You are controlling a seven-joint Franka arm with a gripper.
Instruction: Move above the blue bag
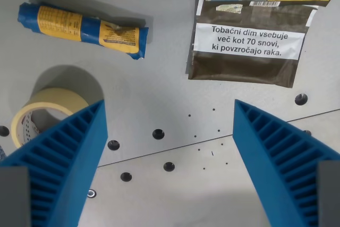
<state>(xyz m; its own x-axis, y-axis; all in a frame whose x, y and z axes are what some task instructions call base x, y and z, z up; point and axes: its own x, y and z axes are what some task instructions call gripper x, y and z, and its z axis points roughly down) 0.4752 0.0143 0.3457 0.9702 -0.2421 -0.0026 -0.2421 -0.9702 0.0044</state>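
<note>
Wide open and empty: gripper (169,158) with its two blue ribbed fingers (64,158) spread to either side of the wrist view, nothing between them but bare grey table (159,89). Hovering over the bolt-hole zone, well short of the target.

Blue bag (82,29): a rolled blue packet with a yellow label, lying flat toward the far-left part of the table as seen here, long axis slanting down toward the wrist view's right. Well apart from the gripper, up and to the wrist view's left of the gap between the fingers.

To do the step well: shift the arm so the roll sits centred in that gap, not merely under one finger. Best kept at present height, since the task asks only for a position above, no contact. Worth turning the wrist, probably, so the fingers straddle the roll's short width rather than its length. Stop once the middle of the yellow label sits midway between the fingertips.

Around it: a roll of masking tape (45,112) near the left finger, partly hidden behind it, between the gripper and the bag; no obstacle at hover height, though low travel could clip it. A brown tobacco pouch (244,51) with a white warning label toward the far-right side, well apart from the bag and off the path. Faint pink marks above the bag, too small to identify.
</note>
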